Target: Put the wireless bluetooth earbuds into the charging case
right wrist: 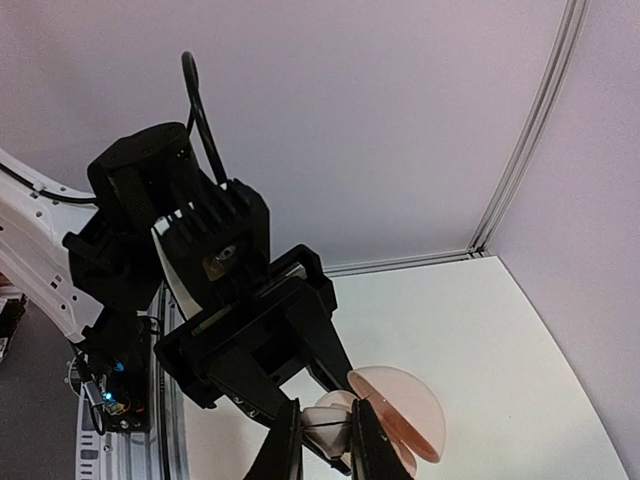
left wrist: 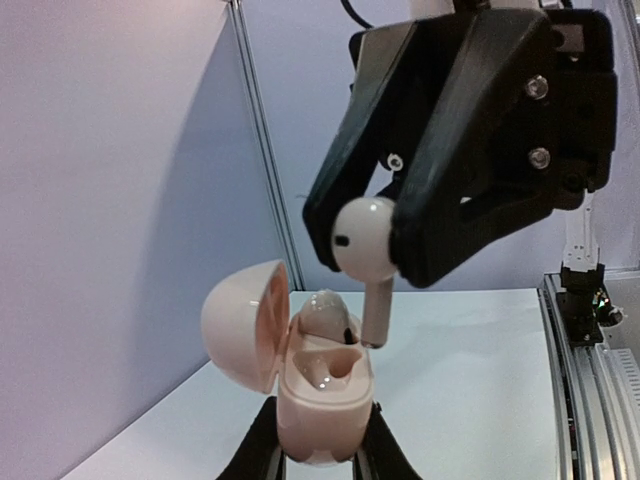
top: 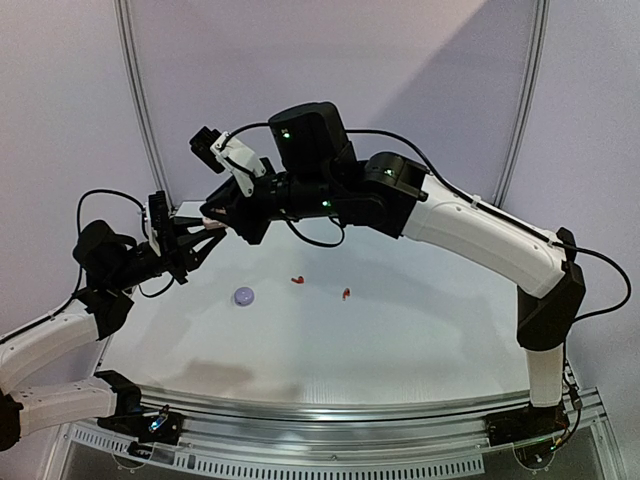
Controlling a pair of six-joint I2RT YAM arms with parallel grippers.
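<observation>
Because the sockets must face up and hold steady, the left pincer (left wrist: 318, 455) clamps the base of the open charging case (left wrist: 312, 400) between its fingers, the hinged lid (left wrist: 245, 320) swung back to its left. One white earbud (left wrist: 325, 310) appears already seated in it. Directly above that pincer, the right pincer (left wrist: 400, 245) is shut on a second white earbud (left wrist: 362, 240), gripped by the head with the stem pointing down at the case's rim, seemingly so it can drop straight in. Below and right of both pincers, a round lilac case (top: 244, 296) and two red earbuds (top: 297, 280) lie on the table (top: 400, 340).
</observation>
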